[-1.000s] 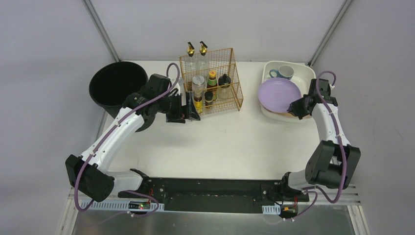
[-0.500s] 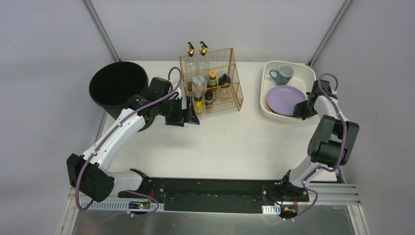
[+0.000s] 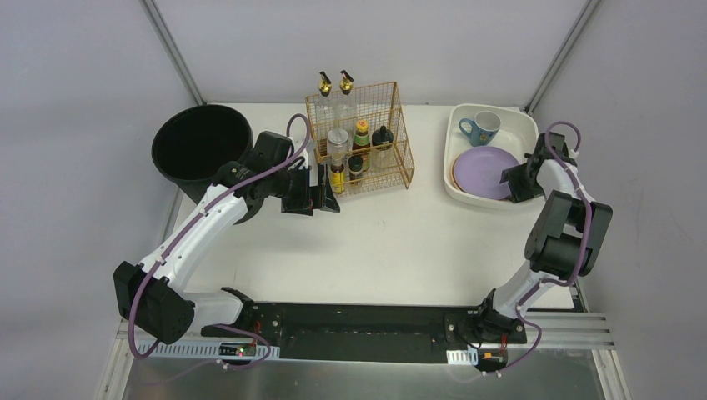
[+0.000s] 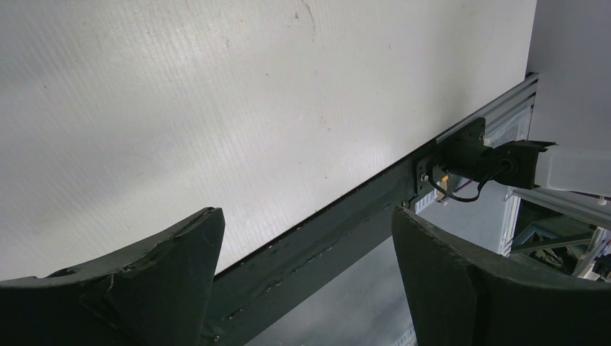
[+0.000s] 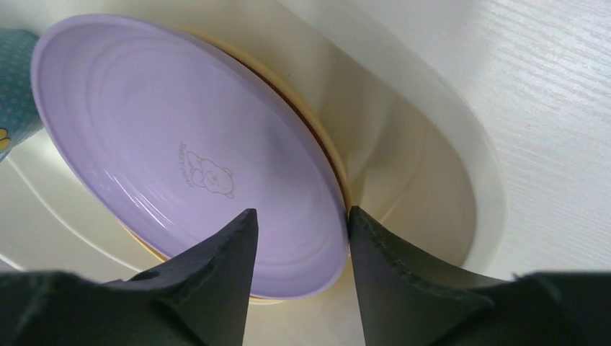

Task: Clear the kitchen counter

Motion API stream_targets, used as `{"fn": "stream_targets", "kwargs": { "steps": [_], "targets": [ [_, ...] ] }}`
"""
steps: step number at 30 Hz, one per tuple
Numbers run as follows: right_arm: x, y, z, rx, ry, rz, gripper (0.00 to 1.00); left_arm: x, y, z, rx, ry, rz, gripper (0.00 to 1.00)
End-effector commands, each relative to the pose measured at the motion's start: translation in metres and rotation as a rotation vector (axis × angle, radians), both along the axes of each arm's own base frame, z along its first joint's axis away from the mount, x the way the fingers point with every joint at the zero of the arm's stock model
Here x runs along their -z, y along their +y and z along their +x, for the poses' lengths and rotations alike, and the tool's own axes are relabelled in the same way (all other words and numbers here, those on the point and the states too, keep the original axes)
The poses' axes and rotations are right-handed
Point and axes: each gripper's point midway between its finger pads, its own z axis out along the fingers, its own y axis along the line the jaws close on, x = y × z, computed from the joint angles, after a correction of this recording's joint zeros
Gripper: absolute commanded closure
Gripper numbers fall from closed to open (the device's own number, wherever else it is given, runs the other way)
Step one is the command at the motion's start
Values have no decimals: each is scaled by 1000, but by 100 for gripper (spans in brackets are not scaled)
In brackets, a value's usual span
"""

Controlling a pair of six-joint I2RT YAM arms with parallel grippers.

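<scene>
- Centrally, the large flat white matte worktop (image 3: 400,242) fills the middle.
- Far right, a round lilac plate (image 5: 180,144) lies stowed in the cream rectangular plastic tub (image 5: 425,166), off the worktop; right tool (image 5: 300,214) parted astride its rim.
- Beside the gold wire rack (image 3: 392,150), left tool (image 4: 306,216) wide and empty.

Top view.
- Surface (image 3: 400,242): three groups stand along its far edge.
- Far-left corner: bucket (image 3: 200,146).
- Far centre, right of the bucket: rack (image 3: 406,158), upright. Bottles (image 3: 360,142) stand in its left part, with two taller ones at the back. I cannot tell whether those two are inside the back wall or behind it.
- Far right, well apart from the rack: tub (image 3: 517,121). Inside it the mug (image 3: 481,127) is at the back and the plate (image 3: 483,171) lies in front of the mug.
- Left gripper (image 3: 327,187): between bucket and rack, just beside the rack's front-left corner.
- Right gripper (image 3: 510,179): at the tub's right side.

Right wrist view: the plate's edge lies between the gripper's fingers (image 5: 216,281).
</scene>
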Motion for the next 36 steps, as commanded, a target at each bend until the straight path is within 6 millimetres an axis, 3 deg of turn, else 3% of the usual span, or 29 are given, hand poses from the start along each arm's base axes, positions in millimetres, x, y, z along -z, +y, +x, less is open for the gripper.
{"fn": "stream_targets", "kwargs": {
  "steps": [1,12,20,23,25,27,36],
  "targets": [
    [-21,1,-4,4,-30,3,46,-11,-3,1,18,-44,-20,11],
    [-78,7,-25,-47,-97,-60,42,-16,4,-4,-7,-71,-21,12],
    [-148,22,-36,-146,-229,-180,33,-31,7,0,-20,-127,-21,12],
    [-174,40,-38,-225,-278,-215,29,-35,12,5,-43,-162,-2,8],
    [-189,55,-39,-284,-317,-240,19,-39,14,6,-48,-186,6,4],
    [-201,74,-40,-355,-353,-260,1,-44,15,6,-45,-204,2,1],
    [-229,164,-53,-653,-453,-308,1,-57,23,14,-129,-230,16,1]
  ]
}}
